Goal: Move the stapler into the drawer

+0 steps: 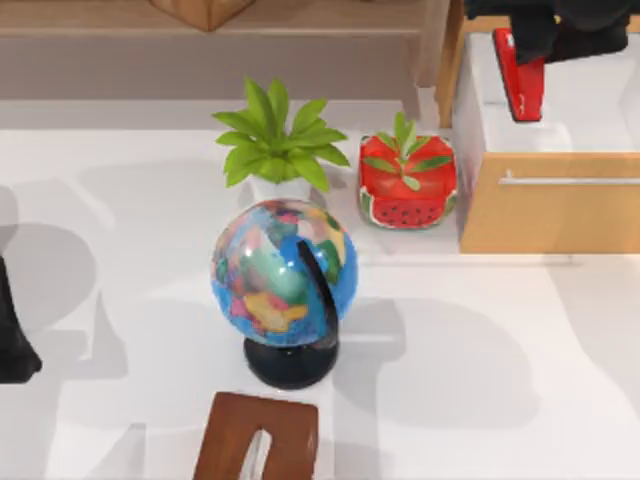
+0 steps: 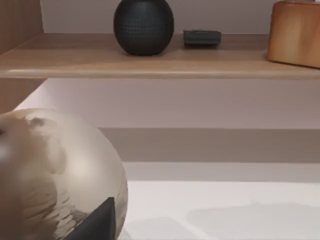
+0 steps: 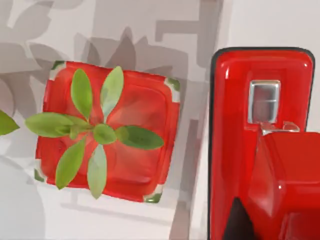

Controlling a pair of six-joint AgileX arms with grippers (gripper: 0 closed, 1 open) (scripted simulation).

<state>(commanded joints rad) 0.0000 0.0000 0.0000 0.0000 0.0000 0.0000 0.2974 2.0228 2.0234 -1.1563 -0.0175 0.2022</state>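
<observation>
Right end effector [image 1: 527, 45] sits over the open drawer [image 1: 548, 200], at the glossy red stapler [image 1: 522, 85]; whether it pinches the stapler, I cannot tell. That narrow wedge lies over the white interior, beside the watermelon planter [image 1: 408, 185]. Left arm [image 1: 12, 335] rests at the table's [image 1: 480, 380] left edge.

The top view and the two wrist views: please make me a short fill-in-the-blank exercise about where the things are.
1. The glossy red wedge-shaped stapler is over the white inside of the light tan wooden ____, under the right gripper.
2. The red watermelon-patterned cube planter stands beside the drawer, on its ____ side in the top view.
3. The colourful globe rests on a ____ round base.

Missing words: drawer; left; black
</observation>
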